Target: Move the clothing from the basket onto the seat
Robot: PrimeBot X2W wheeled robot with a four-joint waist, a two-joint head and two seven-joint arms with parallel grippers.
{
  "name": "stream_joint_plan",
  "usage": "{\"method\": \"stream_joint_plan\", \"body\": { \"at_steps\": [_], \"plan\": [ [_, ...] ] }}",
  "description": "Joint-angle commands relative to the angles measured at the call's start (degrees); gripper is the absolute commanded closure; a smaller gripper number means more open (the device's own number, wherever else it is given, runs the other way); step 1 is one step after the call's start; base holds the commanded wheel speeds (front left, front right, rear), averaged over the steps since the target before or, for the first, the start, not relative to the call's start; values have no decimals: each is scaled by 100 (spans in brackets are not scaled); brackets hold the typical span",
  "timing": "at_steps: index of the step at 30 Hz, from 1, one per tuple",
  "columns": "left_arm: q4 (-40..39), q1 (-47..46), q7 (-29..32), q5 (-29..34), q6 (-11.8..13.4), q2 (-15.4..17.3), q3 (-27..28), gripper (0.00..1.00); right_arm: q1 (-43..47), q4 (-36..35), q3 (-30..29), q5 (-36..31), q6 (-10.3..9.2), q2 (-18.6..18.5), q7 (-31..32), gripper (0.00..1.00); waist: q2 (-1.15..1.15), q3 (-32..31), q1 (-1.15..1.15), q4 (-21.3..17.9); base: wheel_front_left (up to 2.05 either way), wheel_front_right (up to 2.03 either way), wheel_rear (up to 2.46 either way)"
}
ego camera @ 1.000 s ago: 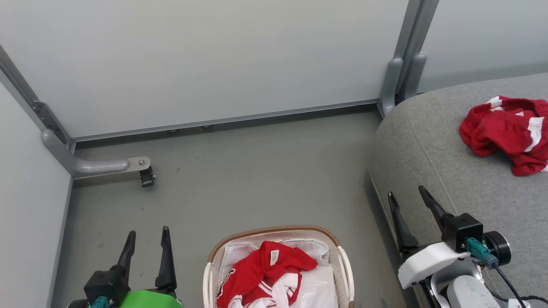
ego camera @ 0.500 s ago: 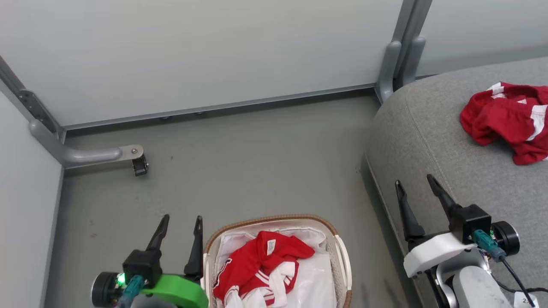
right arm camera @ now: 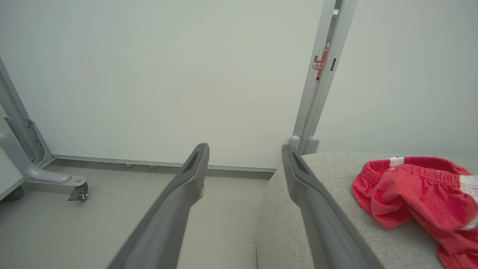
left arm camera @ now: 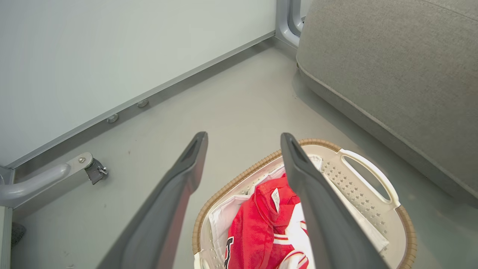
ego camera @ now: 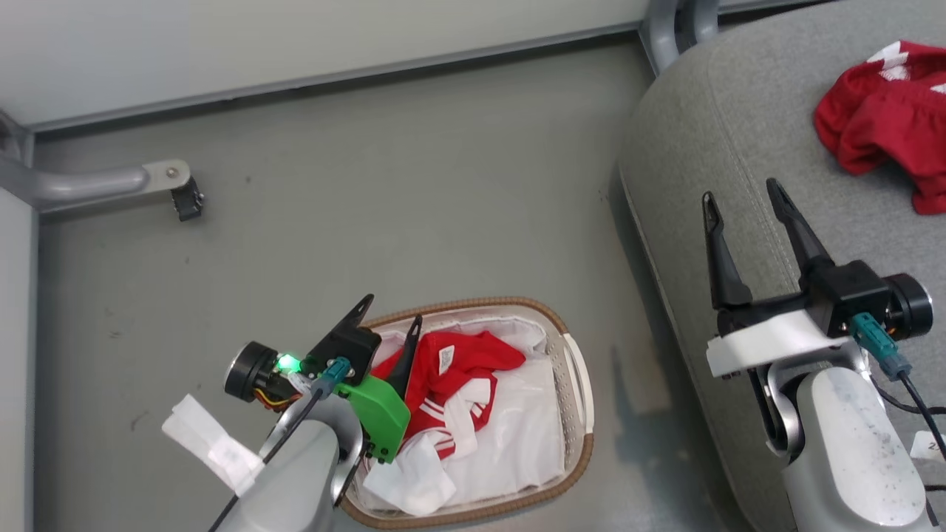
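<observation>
The white perforated basket (ego camera: 579, 384) with a brown rim stands on the floor, and a red and white piece of clothing (ego camera: 462, 358) lies crumpled on its white liner. My left gripper (ego camera: 392, 310) hangs open above the basket's left rim, one finger over the red fabric, holding nothing. From the left wrist, the open left gripper (left arm camera: 243, 135) frames the clothing (left arm camera: 257, 228) and the basket (left arm camera: 405, 224). A second red garment (ego camera: 883, 111) lies on the grey seat (ego camera: 702, 133). My right gripper (ego camera: 740, 191) stands open and empty over the seat's front edge; the right wrist view shows this gripper (right arm camera: 242, 146), the garment (right arm camera: 410, 190) and the seat (right arm camera: 392, 243).
Pale partition walls close the far side. A grey metal foot with a caster (ego camera: 174, 188) juts onto the floor at the left, and a grey post (ego camera: 669, 22) stands by the seat's corner. Bare grey floor lies between basket and wall.
The head camera has tilted down, shifting the whole picture. My left gripper has swung right from beside the basket to above its left rim. The right gripper has shifted a little over the seat edge.
</observation>
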Motion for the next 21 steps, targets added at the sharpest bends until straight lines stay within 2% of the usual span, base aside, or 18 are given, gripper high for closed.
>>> {"method": "stream_joint_plan", "body": {
  "at_steps": [1,11,21],
  "plan": [
    [224,-286,22,-32,-9,22,-76,0,-152,-85,-9,-34,-8,-19,-4,0,0,819,0,-374,0,0,0],
    [1719,-1443,71,-164,-18,29,-598,0,-618,-581,-44,-34,-8,-15,-3,0,0,2005,0,-839,0,0,0],
    [2478,-2130,137,-470,-22,99,-821,0,-900,-780,124,185,-8,-14,-3,0,0,2677,0,-1108,0,0,0]
  ]
}}
